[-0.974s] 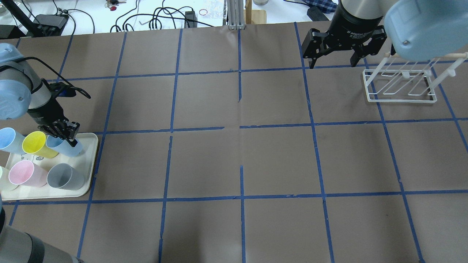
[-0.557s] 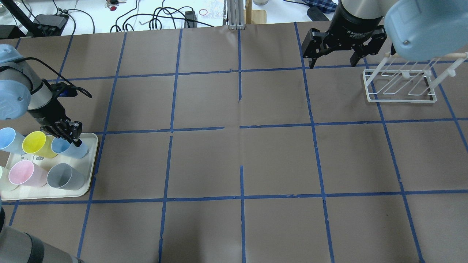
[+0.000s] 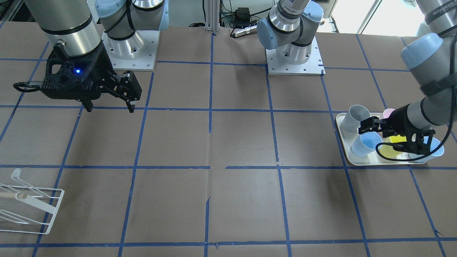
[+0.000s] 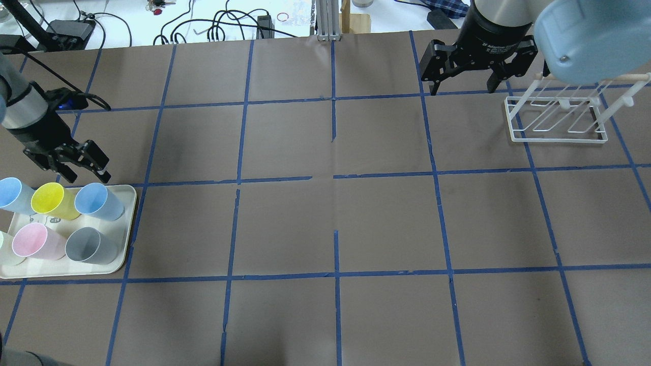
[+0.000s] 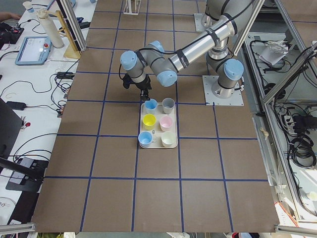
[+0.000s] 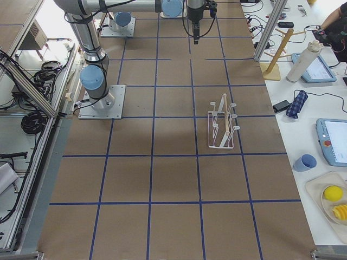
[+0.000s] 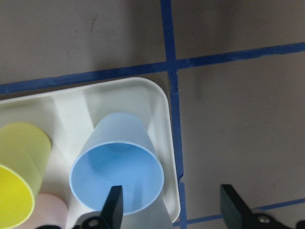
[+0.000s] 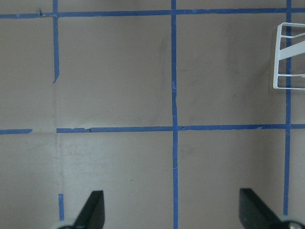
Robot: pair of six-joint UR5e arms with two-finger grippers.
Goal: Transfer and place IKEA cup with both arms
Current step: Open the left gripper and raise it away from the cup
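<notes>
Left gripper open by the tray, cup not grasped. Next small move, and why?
Probably raise the left gripper away from the IKEA cup. It hangs open and empty near the cup, which stands upright at the tray corner. In the wrist view one finger lines up over the cup's mouth and the other outside, so rising should clear the wall.

The left arm (image 4: pixel 23 109) reaches out low on the robot's left side, the left gripper (image 4: pixel 87 174) tilted downward, its fingers spread with nothing between them. The right arm (image 4: pixel 496 23) stands raised on the opposite side, the right gripper (image 4: pixel 463 87) pointing down, fingers wide apart and empty.
</notes>
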